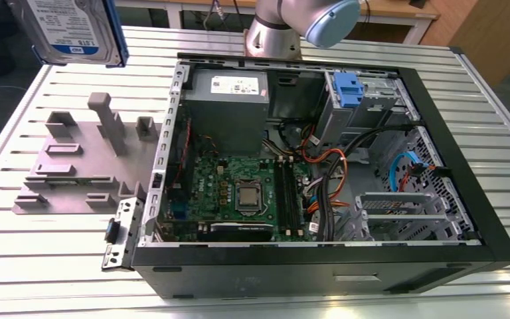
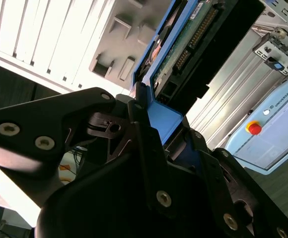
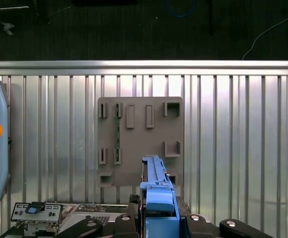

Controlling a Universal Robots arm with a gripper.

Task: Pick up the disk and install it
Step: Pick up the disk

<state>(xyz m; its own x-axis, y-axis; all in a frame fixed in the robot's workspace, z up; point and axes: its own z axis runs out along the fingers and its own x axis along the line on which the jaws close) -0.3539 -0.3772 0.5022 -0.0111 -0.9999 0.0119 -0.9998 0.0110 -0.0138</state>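
Blue-framed and silver, the disk (image 1: pixel 75 30) hangs at the exterior view's far left above the slatted surface (image 1: pixel 24 266). Its upper part is cut off, the grey slotted fixture (image 1: pixel 82 163) stands below it, and the open computer case (image 1: pixel 326 166) lies to the exterior view's right. That view shows its label, whereas the second wrist view shows its bare green underside and the black hand (image 2: pixel 159 116) clenched on the blue caddy. In the first wrist view the disk is edge-on over the fixture, with the hand largely cut off.
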